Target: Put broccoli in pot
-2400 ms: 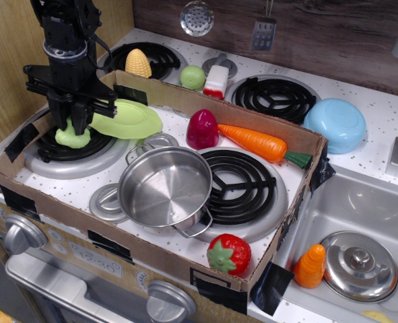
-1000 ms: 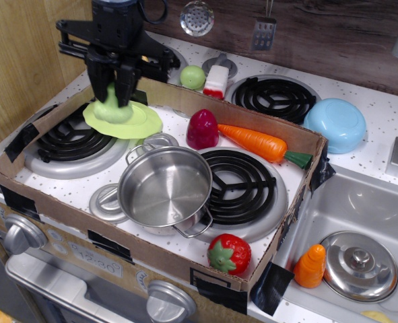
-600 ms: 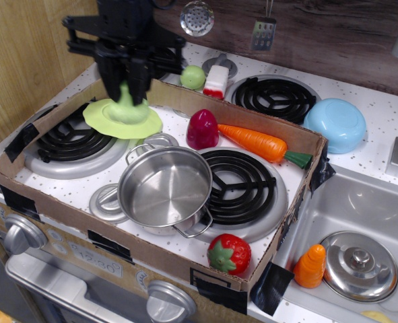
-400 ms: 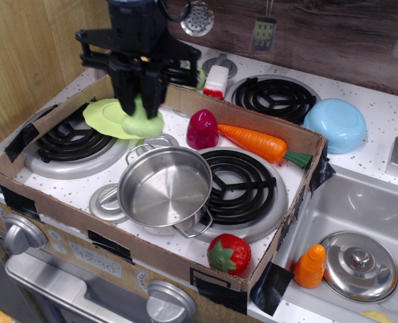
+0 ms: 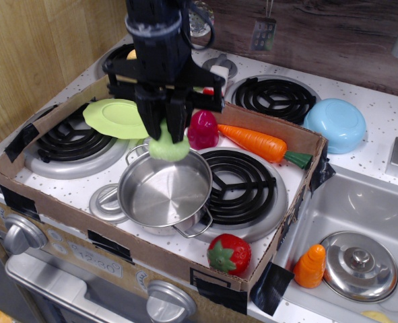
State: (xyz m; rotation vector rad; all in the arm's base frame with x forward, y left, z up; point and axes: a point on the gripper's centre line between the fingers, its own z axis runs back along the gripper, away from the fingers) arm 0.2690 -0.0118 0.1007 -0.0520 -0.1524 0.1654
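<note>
My black gripper (image 5: 165, 134) is shut on the pale yellow-green broccoli (image 5: 168, 148) and holds it in the air just above the far rim of the shiny steel pot (image 5: 163, 190). The pot stands upright and empty in the middle of the cardboard tray (image 5: 151, 259) on the toy stove. The broccoli's top is hidden between my fingers.
A light green plate (image 5: 114, 118) lies at the left, a magenta toy (image 5: 203, 130) and a carrot (image 5: 260, 142) behind the pot, a strawberry (image 5: 228, 254) at the front. A blue bowl (image 5: 335, 124), a steel lid (image 5: 358, 265) and an orange toy (image 5: 310, 266) are at the right.
My gripper lifted the broccoli off the left burner and carried it right, past the green plate, to above the pot's far rim. Nothing else moved.
</note>
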